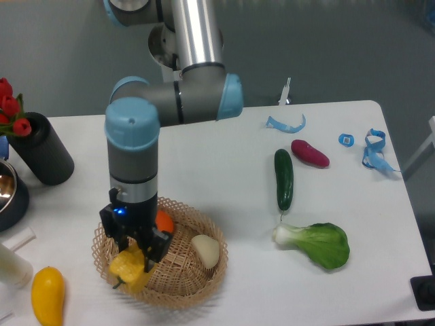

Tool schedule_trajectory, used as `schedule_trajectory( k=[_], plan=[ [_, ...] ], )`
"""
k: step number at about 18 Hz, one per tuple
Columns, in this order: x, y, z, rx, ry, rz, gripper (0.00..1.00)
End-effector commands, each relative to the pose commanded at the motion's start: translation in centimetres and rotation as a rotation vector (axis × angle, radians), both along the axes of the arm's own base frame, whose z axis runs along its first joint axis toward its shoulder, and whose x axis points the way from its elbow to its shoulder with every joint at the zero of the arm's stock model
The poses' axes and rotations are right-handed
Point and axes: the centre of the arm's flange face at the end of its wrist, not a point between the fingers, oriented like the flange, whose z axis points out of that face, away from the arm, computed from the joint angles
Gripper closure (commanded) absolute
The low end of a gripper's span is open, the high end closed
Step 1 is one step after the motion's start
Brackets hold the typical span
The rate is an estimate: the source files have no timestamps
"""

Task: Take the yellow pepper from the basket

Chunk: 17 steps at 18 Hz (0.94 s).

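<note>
The yellow pepper is lobed and bright yellow, and it hangs between the fingers of my gripper, which is shut on it. It is held just above the left part of the basket, a round shallow wicker one at the front left of the table. My arm reaches down at a slant over the basket. An orange round fruit and a pale bulb-shaped vegetable lie in the basket behind and to the right of my gripper.
A smooth elongated yellow fruit lies left of the basket. A cucumber, a purple vegetable and a bok choy lie to the right. A black cylinder with red flowers and a metal bowl stand at the left edge.
</note>
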Motion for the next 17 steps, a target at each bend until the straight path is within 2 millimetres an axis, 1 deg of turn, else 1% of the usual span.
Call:
schedule_trajectory(
  k=[1, 2, 3, 5, 8, 10, 11, 15, 17],
  plan=[
    [-0.8, -0.5, 0.7, 0.009, 0.008, 0.013, 0.83],
    [-1.5, -0.8, 1.0, 0.012, 0.013, 0.021, 0.83],
    [-1.9, -0.9, 1.1, 0.014, 0.014, 0.024, 0.83],
    [-2.9, -1.9, 2.2, 0.026, 0.026, 0.044, 0.83],
    [-4.0, -2.7, 2.2, 0.026, 0.023, 0.057, 0.83],
    [-5.1, -3.3, 2.4, 0.029, 0.027, 0.075, 0.83],
    [-5.5, -3.7, 2.3, 0.028, 0.024, 0.082, 0.83],
    [-6.3, -5.8, 3.7, 0.032, 0.040, 0.095, 0.83],
    [-6.7, -6.2, 3.6, 0.032, 0.038, 0.096, 0.83]
  ],
)
